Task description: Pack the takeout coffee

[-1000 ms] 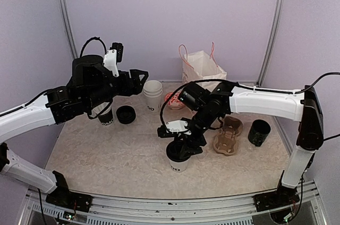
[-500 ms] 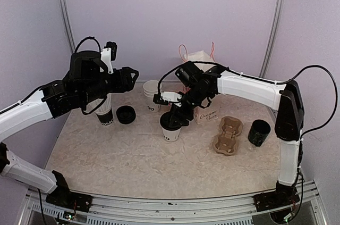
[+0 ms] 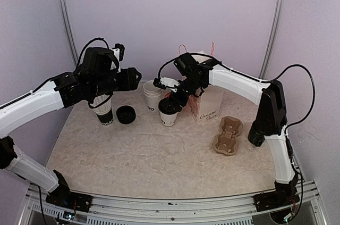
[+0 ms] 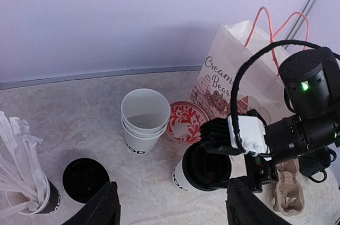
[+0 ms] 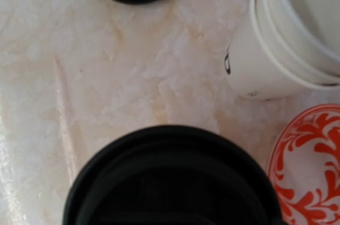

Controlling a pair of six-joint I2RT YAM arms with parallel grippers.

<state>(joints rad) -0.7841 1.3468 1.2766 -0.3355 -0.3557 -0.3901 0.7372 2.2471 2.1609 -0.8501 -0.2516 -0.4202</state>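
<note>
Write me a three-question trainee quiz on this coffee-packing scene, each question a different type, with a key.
1. True or false: the right gripper grips the lidded cup near its top.
2. The left gripper is: A open, holding nothing; B shut, holding nothing; C out of every view.
3. How many cups sit in the cup carrier?

Key: 1 true; 2 A; 3 zero.

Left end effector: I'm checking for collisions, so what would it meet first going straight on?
Probably the stack of empty white cups, just ahead of the left end effector; depth is unclear.
</note>
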